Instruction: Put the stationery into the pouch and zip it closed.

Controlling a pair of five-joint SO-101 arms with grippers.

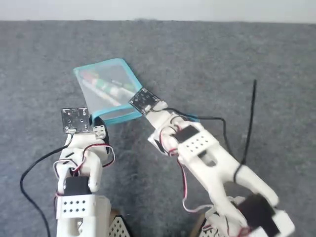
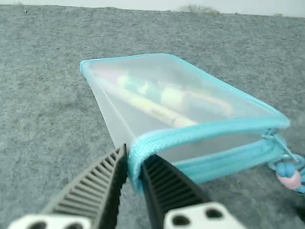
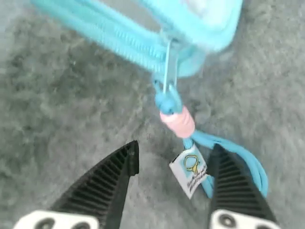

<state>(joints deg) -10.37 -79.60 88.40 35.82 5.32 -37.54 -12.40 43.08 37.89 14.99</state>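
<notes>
A translucent pouch (image 1: 106,89) with teal edging lies on the grey carpet, with pens (image 2: 162,102) showing through its wall. In the left wrist view my left gripper (image 2: 134,161) is shut on the pouch's (image 2: 143,90) near zipper corner, teal tape between the fingers. The two zipper tapes stand apart along this side. At the other end sits the slider (image 3: 169,52), with a pink bead (image 3: 178,121), a small tag (image 3: 189,168) and a teal cord hanging from it. My right gripper (image 3: 174,153) is open just short of the bead, the tag lying between its fingers.
Grey carpet (image 1: 237,59) covers the whole table. A thin black cable (image 1: 251,118) runs along the right arm. Both arm bases stand at the near edge, the pouch just beyond them.
</notes>
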